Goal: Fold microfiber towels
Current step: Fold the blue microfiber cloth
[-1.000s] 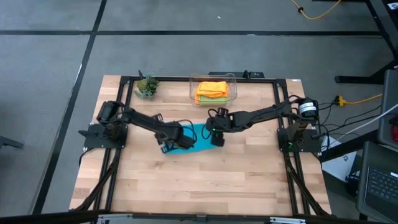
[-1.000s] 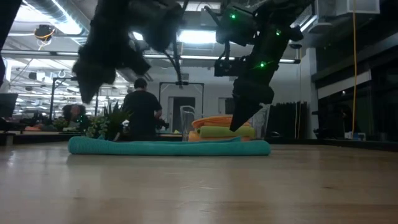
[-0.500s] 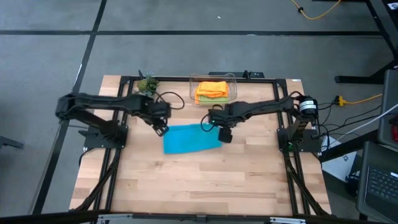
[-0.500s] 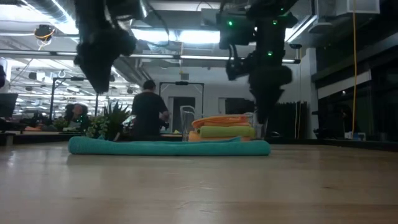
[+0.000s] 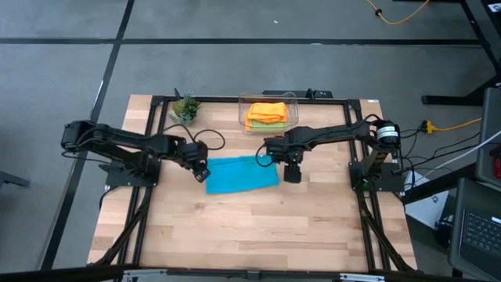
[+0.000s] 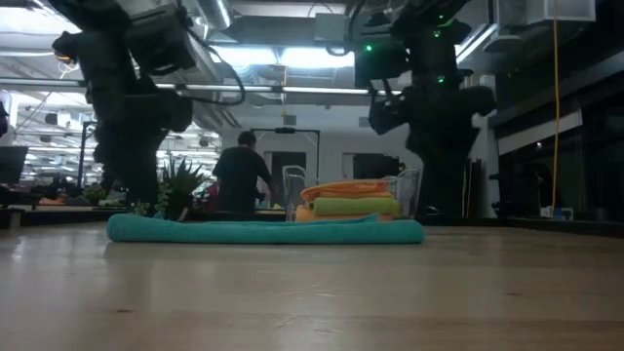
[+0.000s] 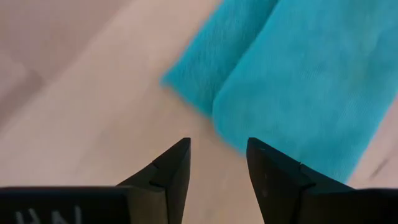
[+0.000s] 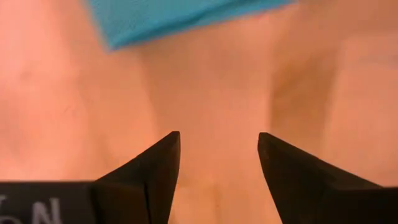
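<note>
Matt cloth towel, wood table

You've got a plain teal towel on pale wood table; orange over lime green towels in clear bin; arms black.

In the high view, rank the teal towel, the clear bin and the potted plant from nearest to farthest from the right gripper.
Measured from the right gripper, open over bare wood:
1. Teal towel: just beside it, toward the table's middle, its near edge almost at the fingers.
2. Clear bin: at the table's far edge, holding the folded orange and green towels.
3. Potted plant: far corner on the left arm's side.
</note>
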Tool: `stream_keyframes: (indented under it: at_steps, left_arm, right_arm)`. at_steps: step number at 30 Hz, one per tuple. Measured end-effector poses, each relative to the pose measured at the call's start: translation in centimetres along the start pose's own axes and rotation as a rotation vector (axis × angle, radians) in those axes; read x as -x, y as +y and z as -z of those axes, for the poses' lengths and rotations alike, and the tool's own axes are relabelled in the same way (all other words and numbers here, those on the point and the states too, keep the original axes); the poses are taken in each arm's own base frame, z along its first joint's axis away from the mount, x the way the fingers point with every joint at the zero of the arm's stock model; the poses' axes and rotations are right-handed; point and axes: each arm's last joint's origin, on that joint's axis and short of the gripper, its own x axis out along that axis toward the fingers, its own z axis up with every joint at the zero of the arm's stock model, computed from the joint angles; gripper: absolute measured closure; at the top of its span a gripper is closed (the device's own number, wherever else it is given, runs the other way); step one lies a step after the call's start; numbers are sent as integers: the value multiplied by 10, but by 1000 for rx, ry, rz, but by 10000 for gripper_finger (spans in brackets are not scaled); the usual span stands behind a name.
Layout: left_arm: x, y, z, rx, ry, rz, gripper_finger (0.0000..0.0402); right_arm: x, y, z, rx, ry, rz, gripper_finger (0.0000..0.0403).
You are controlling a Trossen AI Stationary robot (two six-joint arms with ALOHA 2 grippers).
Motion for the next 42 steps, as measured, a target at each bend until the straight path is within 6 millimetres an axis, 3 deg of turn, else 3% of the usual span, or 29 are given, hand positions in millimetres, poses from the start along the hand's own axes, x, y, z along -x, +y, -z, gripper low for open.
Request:
stream_keyframes:
  at_steps: [4, 11, 20, 24, 27, 30, 33, 38, 42]
  left_arm:
    - [1, -4, -3, -8, -69, 4, 252]
    - [-3, -5, -4, -8, -56, 12, 252]
    - [-23, -6, -3, -13, 10, -44, 252]
    - [-28, -8, -5, -13, -1, -34, 252]
    - [-29, -9, -5, -12, 8, -20, 252]
    - [-29, -10, -5, -12, 21, -4, 252]
    - [-29, -10, -5, -13, 25, 2, 252]
    - [-29, -10, -5, -12, 25, 2, 252]
    - [-29, -10, -5, -12, 25, 2, 252]
  right_arm:
    - [0, -4, 7, 30, 76, -111, 185]
    - [1, -20, 12, 11, 117, -125, 185]
    - [3, -25, 17, 20, 151, -130, 185]
    - [15, -24, 27, 23, 161, -131, 185]
    - [25, -23, 47, 22, 132, -129, 185]
    - [29, -22, 70, 4, 11, -120, 185]
    - [24, -22, 78, -14, -268, -107, 185]
    - [11, -22, 67, -144, -705, -134, 185]
    - [-12, -22, 58, -140, -775, -127, 185]
